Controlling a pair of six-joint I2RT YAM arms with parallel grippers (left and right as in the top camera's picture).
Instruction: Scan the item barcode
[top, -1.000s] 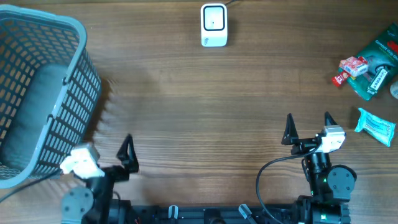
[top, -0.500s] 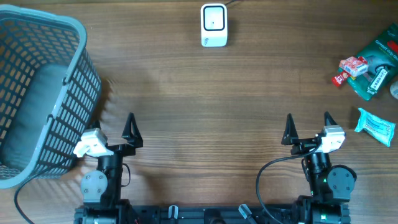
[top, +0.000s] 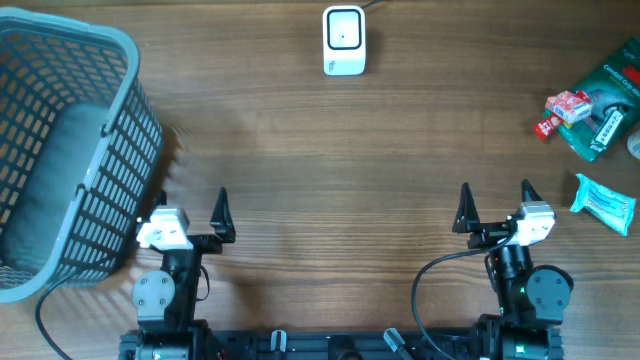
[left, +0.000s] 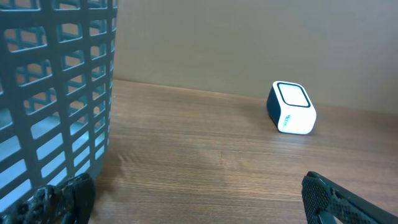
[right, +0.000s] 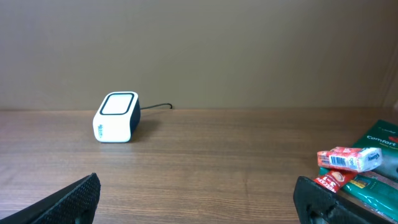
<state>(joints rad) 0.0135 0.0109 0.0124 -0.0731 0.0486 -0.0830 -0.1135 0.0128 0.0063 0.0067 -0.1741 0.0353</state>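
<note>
Jaws of both the left gripper (top: 190, 203) and right gripper (top: 495, 197) are standing wide apart, holding nothing. Items (top: 593, 112) are lying far right of the scanner (top: 343, 40), so the right gripper is better placed to grasp one barcode-outward.

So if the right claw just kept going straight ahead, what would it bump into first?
Probably nothing soon. The right claw is open and points up the bare wooden table. The white scanner sits off to its left, the red packet off to its right, so the way looks free, though depth is hard to judge.
</note>
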